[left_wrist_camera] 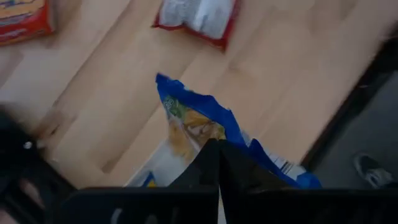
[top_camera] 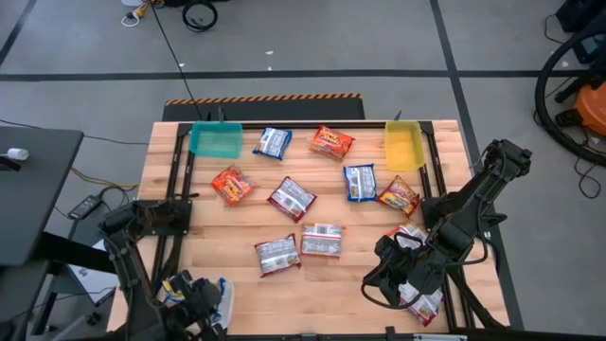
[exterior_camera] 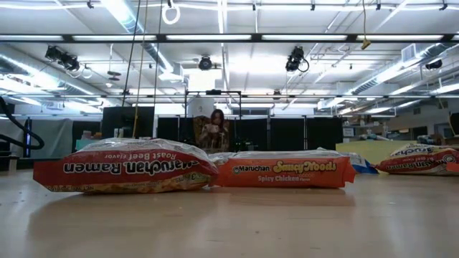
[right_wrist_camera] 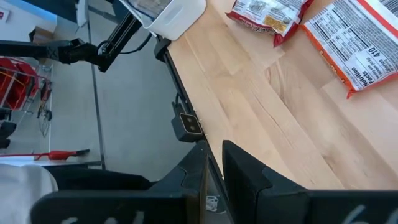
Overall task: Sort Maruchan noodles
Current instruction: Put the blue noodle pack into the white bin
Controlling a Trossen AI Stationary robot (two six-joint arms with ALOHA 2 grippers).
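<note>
Spanning a lit workshop, wooden table (top_camera: 312, 213); left fingers (left_wrist_camera: 214, 163) clenched, right fingers (right_wrist_camera: 214, 163) seemingly near-closed, empty.

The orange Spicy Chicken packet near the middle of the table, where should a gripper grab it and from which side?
The orange Spicy Chicken packet lies flat beside the red Roast Beef packet. Probably best to come straight down and pinch the crimped end seam on the side away from that neighbour, where bare table leaves the fingers room.
</note>
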